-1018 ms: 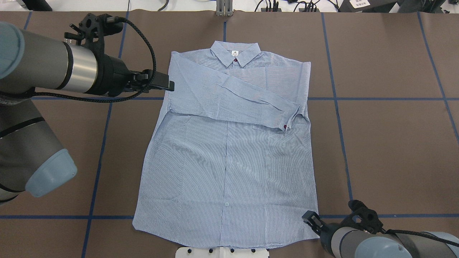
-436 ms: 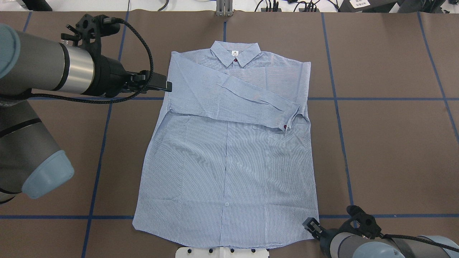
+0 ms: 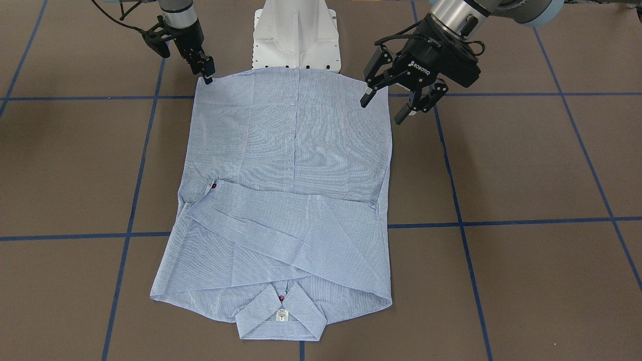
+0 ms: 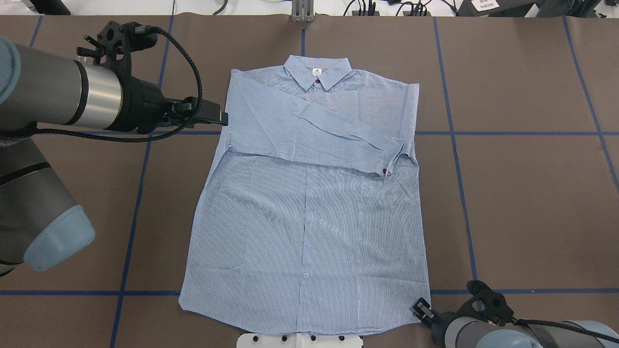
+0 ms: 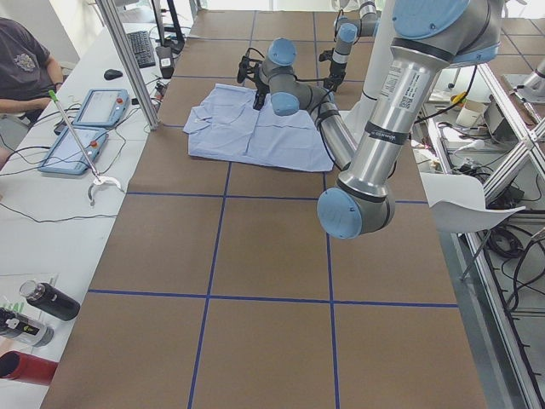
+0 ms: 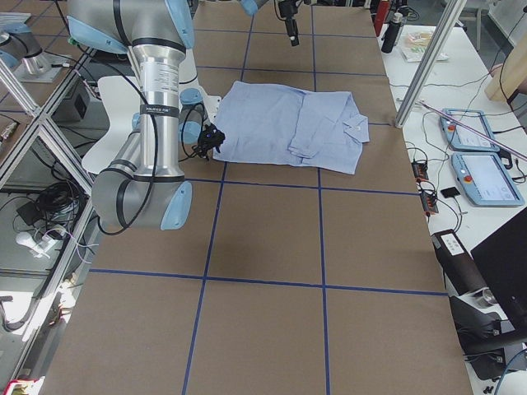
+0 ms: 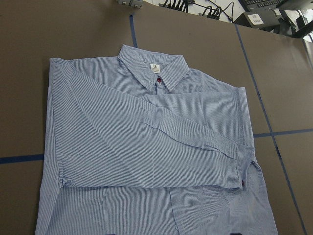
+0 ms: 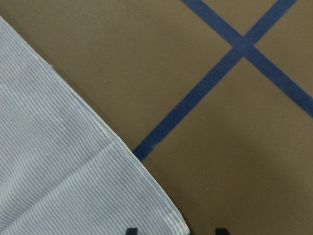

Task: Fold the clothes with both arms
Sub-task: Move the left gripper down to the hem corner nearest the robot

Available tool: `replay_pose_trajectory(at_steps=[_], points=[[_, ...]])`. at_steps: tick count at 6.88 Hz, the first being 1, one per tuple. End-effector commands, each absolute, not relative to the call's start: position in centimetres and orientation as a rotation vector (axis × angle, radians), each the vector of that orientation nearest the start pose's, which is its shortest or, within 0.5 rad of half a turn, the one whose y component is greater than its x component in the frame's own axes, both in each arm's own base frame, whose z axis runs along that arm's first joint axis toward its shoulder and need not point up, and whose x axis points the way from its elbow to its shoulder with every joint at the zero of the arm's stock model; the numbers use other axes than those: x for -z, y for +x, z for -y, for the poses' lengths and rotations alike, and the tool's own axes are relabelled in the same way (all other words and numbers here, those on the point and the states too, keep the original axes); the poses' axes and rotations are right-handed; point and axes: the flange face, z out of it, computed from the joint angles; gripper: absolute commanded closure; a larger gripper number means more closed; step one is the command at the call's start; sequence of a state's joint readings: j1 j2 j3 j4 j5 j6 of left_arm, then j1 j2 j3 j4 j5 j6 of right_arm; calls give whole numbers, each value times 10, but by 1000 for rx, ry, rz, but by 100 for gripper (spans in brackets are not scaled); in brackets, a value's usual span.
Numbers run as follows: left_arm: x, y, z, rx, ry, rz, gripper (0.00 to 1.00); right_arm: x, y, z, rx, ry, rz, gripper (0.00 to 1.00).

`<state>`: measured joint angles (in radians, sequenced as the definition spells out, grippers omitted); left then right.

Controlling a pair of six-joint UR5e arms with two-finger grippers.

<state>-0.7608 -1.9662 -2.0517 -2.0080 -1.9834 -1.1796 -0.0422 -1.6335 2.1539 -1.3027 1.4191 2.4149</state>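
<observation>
Counter (image 4: 522,203): matte brown sheet, gridded with blue tape lines (image 4: 508,133). One tape crossing (image 8: 243,48) lies just ahead of the right jaws. Well apart from the left jaws, along the counter's far side, a white side table (image 5: 51,230) carries two tablets (image 5: 100,108), a keyboard (image 5: 140,48) and bottles (image 5: 49,300). Aluminium post (image 5: 128,60) at its edge. Person (image 5: 21,68) seated there. Light even, shadows soft.

Wide table (image 4: 532,203) flanks the shirt (image 4: 309,232); white pedestal (image 4: 300,340) borders its hem
</observation>
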Motion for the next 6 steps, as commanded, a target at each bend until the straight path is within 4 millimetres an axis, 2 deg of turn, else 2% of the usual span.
replay_pose_trajectory(at_steps=[1,4,5,6], points=[[-183,315,430,44,412,-1268,17,-389,-458,130,-849,-227,794,100],[-193,315,427,72,379,-1261,16,-379,-459,129,-849,-237,814,100],[-201,325,417,134,293,-1271,14,-377,-459,129,-846,-242,817,100],[-236,341,388,150,186,-1236,14,-368,-454,130,-844,-259,829,100]])
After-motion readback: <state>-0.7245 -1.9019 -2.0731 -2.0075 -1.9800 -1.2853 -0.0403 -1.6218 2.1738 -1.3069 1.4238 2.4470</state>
